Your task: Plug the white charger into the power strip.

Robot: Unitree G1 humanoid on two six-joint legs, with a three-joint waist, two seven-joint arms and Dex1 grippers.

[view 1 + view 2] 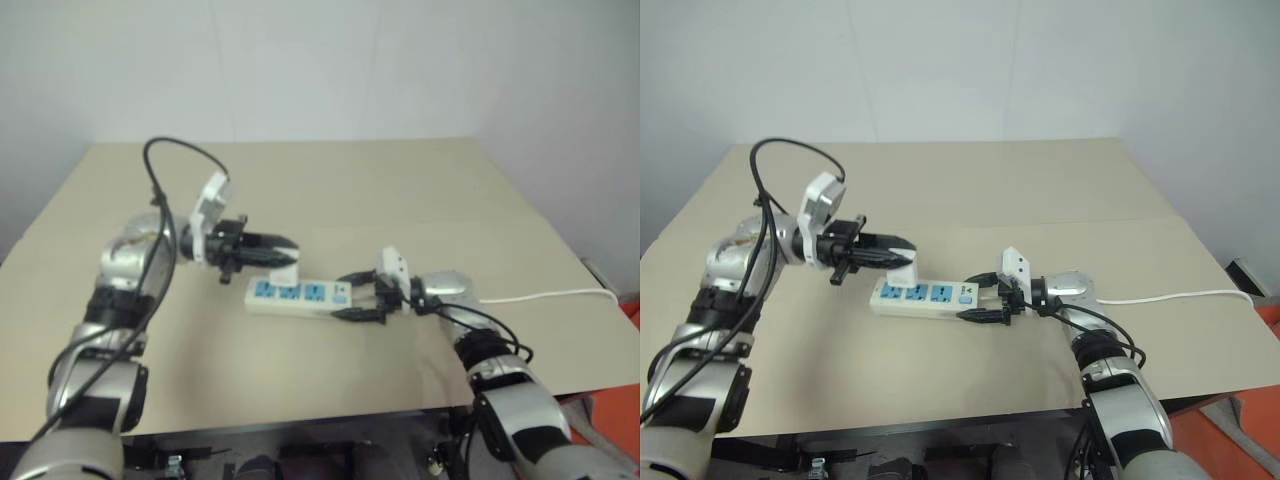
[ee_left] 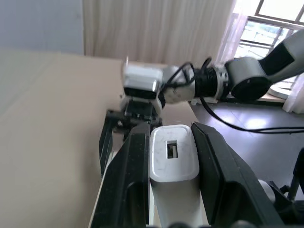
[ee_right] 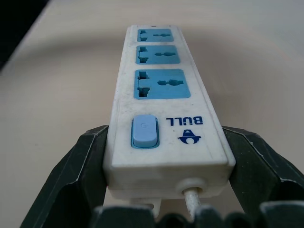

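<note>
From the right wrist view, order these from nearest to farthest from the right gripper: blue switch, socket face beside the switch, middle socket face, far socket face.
1. Blue switch, at the held end of the power strip.
2. Socket face beside the switch.
3. Middle socket face.
4. Far socket face, at the free end.

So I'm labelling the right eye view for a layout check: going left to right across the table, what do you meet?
Left claw shut on the small white plastic charger block → long white plastic power strip with blue sockets → right claw at the strip's switch end → thin white cord.
</note>
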